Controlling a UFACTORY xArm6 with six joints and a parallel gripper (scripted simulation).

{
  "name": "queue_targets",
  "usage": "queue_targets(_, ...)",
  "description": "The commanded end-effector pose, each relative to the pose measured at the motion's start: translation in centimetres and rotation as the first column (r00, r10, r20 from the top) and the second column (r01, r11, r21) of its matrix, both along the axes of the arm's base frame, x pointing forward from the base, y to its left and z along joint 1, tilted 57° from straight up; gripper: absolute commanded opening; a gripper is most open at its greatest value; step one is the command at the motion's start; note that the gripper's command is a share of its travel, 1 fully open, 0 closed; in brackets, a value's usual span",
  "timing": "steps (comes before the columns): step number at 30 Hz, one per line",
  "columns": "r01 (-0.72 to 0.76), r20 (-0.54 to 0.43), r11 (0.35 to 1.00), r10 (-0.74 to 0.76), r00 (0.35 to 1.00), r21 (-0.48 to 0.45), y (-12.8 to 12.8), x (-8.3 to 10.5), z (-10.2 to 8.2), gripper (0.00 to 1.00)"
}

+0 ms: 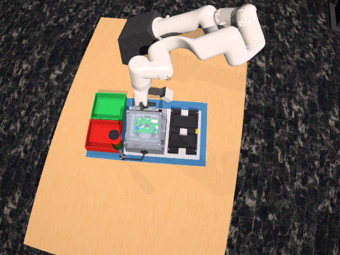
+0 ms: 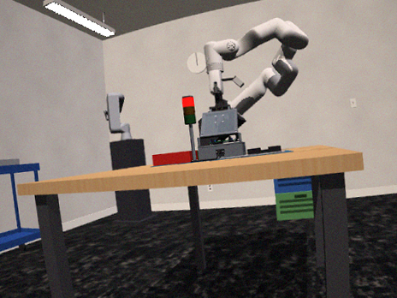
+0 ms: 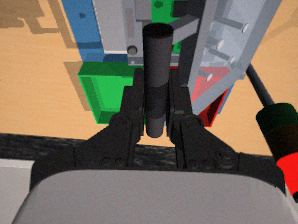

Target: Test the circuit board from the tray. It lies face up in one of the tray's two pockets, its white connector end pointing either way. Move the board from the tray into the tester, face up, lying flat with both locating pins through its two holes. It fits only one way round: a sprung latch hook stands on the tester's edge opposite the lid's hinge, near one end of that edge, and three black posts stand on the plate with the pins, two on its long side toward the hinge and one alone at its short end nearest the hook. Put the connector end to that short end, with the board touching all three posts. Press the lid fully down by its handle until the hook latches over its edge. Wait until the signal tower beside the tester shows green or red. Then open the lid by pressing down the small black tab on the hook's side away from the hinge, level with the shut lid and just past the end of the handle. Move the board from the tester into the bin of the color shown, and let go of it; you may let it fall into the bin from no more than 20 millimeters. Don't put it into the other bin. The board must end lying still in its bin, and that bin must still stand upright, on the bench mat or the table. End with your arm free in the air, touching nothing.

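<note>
Top view: xArm gripper (image 1: pixel 144 105) at the far edge of the tester (image 1: pixel 144 149), fingers pinched on the lid handle (image 1: pixel 149 109). Green circuit board (image 1: pixel 145 125) visible through the clear lid (image 1: pixel 131 137), lying on the tester plate, long axis across the picture; connector end too small to place. Tray (image 1: pixel 184 131) beside it, both pockets without a board. Red bin (image 1: pixel 94 140) and green bin (image 1: pixel 97 109) on the tester's other side.

Exterior view: lid tilted well up from the tester body, signal tower (image 2: pixel 187 104) lit red at the top.

Wrist view: dark cylindrical handle clamped between the two black fingers, lid swung up at right.

Judged step: raising the lid for access to the board. Best done following the hinge arc, grip square on the handle, lid carried far enough back to stay open before release. Then board to the red bin.
</note>
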State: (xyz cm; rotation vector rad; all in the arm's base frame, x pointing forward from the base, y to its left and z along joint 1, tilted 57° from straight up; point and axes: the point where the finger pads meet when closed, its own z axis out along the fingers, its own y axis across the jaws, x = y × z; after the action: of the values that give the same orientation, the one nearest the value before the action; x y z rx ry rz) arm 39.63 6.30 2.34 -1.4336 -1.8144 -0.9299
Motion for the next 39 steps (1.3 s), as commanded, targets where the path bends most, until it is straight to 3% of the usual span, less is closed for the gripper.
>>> queue_targets(1,0.003,0.006,1.0,-0.003,1.0,0.001,-0.8,1.7,1.0,0.0)
queue_targets(39,0.003,0.006,1.0,-0.003,1.0,0.001,-2.5,11.1,4.4,0.0)
